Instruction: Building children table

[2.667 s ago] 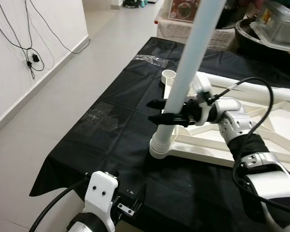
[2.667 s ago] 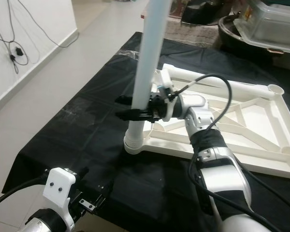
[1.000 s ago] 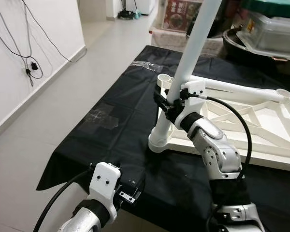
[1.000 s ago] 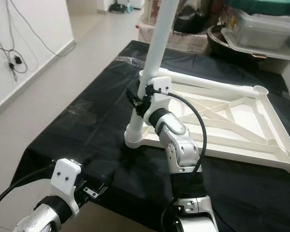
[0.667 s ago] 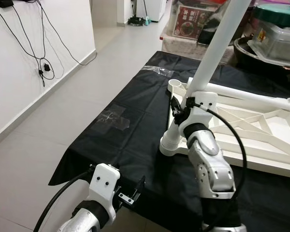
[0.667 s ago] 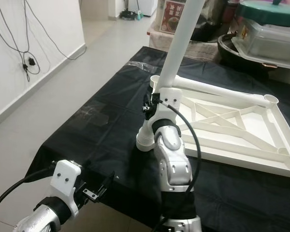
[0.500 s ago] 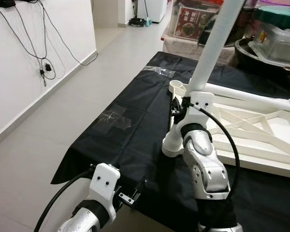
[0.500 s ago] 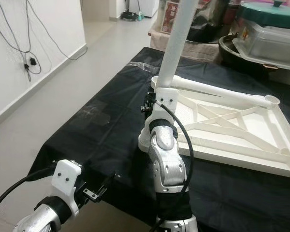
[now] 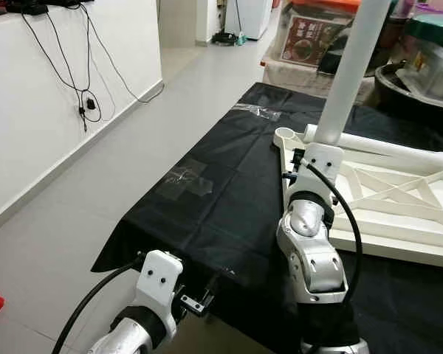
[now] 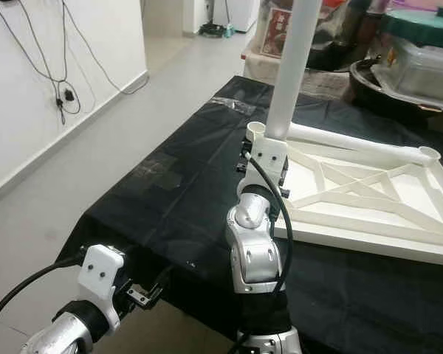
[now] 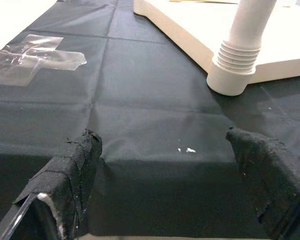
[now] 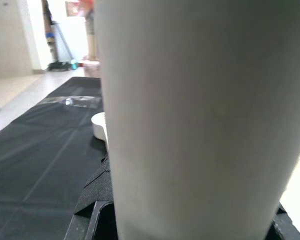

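Right gripper (image 12: 190,220) fingers clenched round upright white table leg (image 9: 345,81), left gripper (image 11: 165,185) fingers released at 6 o'clock edge of black cloth (image 9: 214,199).

Silver arms (image 9: 310,251), black cables (image 9: 347,221)

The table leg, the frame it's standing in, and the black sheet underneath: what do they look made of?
The table leg and frame look like smooth matte white plastic, with moulded ribs and sockets. The black sheet looks like thin creased fabric or plastic sheeting, taped down; which one is unclear.
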